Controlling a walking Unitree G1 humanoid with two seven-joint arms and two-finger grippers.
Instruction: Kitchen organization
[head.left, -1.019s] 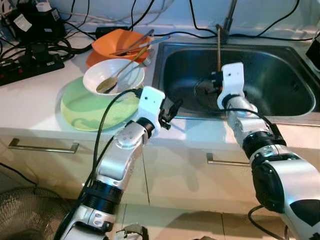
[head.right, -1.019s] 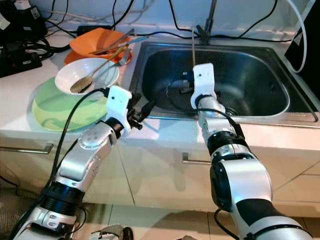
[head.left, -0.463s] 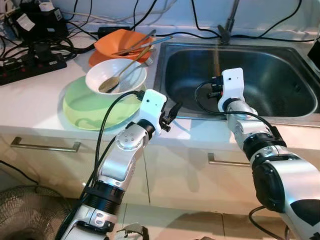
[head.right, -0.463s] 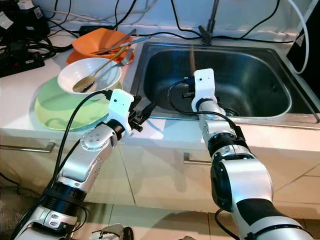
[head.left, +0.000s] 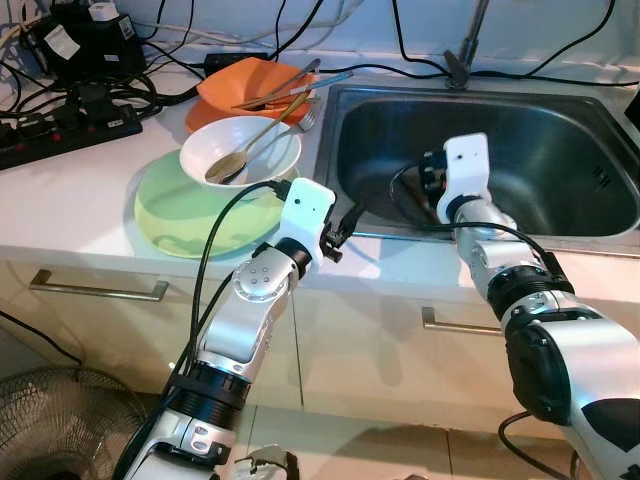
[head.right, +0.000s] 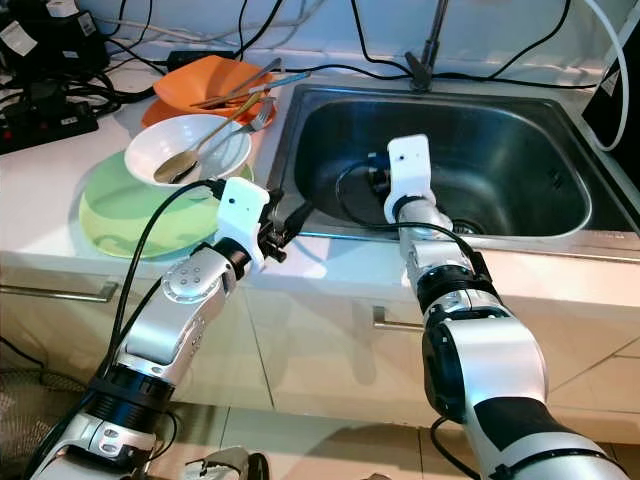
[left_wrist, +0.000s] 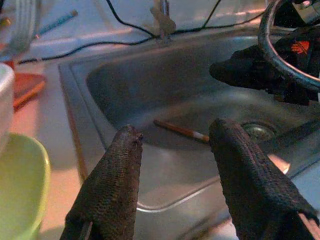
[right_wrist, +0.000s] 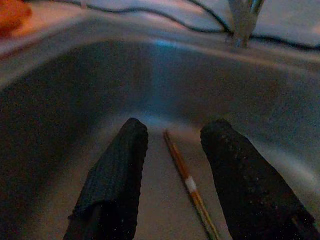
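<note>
Right wrist view: the right gripper (right_wrist: 170, 175) is hanging jaws spread over a thin wooden chopstick (right_wrist: 186, 182) lying on the floor of the steel sink (head.left: 560, 135); it has just let go of it.

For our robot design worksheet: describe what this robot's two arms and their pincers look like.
Both arms are silver metal with black joint rings. Each wrist carries a white boxy housing with a looping black cable. The left pincer and right pincer each have two long, black, textured fingers.
</note>
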